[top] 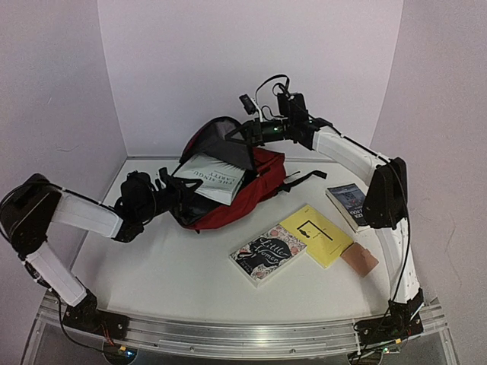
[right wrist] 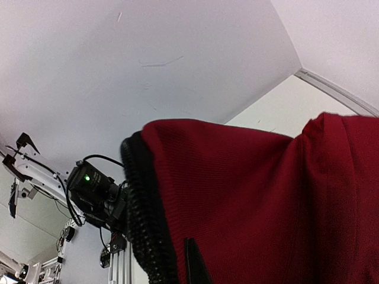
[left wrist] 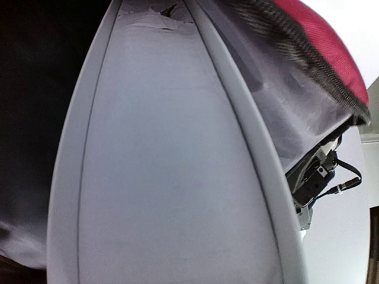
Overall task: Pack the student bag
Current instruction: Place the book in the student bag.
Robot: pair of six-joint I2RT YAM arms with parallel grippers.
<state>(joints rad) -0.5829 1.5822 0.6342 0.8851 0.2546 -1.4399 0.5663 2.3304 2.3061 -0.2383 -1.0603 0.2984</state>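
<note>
The student bag [top: 255, 186], dark red with a black zip, lies at the back middle of the table with its mouth facing left. My right gripper [top: 245, 131] is shut on the bag's upper rim and holds the flap raised; red fabric [right wrist: 254, 201] and zip [right wrist: 142, 219] fill the right wrist view. A grey-white book [top: 213, 176] sticks halfway into the mouth. My left gripper [top: 166, 185] is shut on its near left end. In the left wrist view the book's cover [left wrist: 172, 177] fills the frame, with the bag's red edge [left wrist: 320, 41] above it. My right gripper's dark fingertips show at the bottom of the right wrist view.
A floral-cover book [top: 268, 253], a yellow book [top: 316, 234], a dark blue book [top: 348, 204] and a small tan item [top: 359, 259] lie right of the bag. A black strap [top: 300, 181] trails from the bag. White walls close the back and sides.
</note>
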